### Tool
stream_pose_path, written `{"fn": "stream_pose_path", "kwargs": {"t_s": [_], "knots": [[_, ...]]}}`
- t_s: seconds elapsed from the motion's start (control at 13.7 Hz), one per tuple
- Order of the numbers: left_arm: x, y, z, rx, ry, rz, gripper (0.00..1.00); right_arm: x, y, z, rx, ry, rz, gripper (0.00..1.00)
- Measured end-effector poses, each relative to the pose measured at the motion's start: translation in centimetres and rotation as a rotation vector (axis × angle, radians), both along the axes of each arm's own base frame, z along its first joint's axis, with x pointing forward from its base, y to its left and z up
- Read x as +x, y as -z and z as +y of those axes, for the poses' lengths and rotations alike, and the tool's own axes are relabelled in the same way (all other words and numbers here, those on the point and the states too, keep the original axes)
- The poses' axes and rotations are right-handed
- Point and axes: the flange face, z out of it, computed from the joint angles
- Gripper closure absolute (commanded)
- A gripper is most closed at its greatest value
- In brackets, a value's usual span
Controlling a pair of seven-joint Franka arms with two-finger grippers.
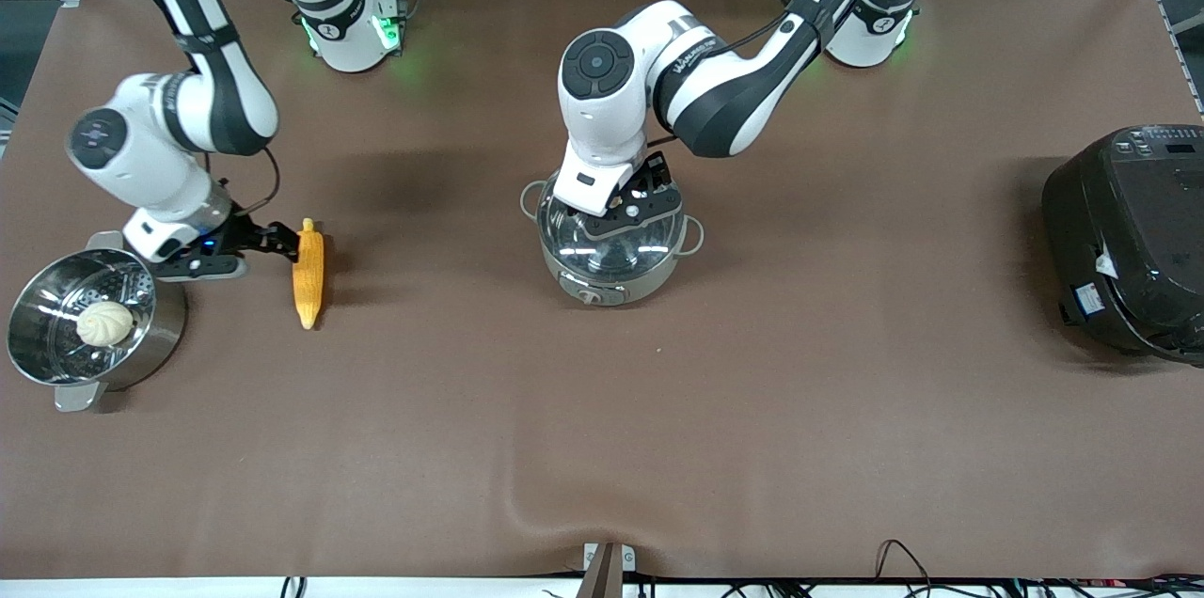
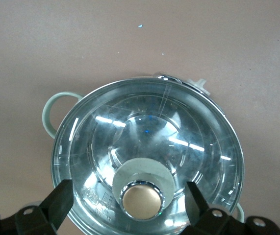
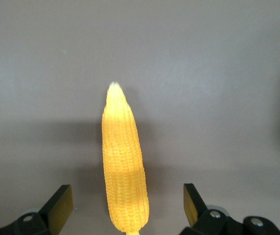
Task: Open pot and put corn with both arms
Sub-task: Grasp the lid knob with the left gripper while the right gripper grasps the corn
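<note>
The left tool point(image 2: 127, 198) is held apart over the pot point(image 1: 611, 245), straddling its lid knob point(image 2: 140, 198) for lifting. The right tool point(image 3: 127, 205) is spread beside the corn point(image 1: 308, 274), lying on the table point(image 1: 752, 391).

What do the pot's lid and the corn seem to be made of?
The lid of the pot looks like clear glass: the inside shows through and it carries sharp glints. Its knob looks like polished metal. The corn looks like matte plastic, probably a replica.
</note>
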Motion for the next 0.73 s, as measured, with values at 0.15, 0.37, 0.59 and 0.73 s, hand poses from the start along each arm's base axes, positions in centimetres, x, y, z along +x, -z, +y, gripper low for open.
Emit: {"fn": "stream_pose_path", "kwargs": {"t_s": [0.15,0.37,0.59,0.73], "knots": [[-0.5,1.5,-0.5,-0.004,0.010,0.002,0.00,-0.5,2.8,0.4,0.006,-0.012,0.025,0.00],[-1.0,3.6,-0.7,-0.004,0.008,0.007,0.00,-0.6,6.4,1.7,0.013,-0.037,0.033,0.00],[-1.3,4.2,-0.6,0.005,0.009,0.015,0.12,-0.7,8.4,3.0,0.017,-0.063,0.028,0.36],[-1.4,4.4,-0.6,0.009,0.010,0.018,0.23,-0.6,8.6,3.0,0.017,-0.065,0.028,0.64]]}}
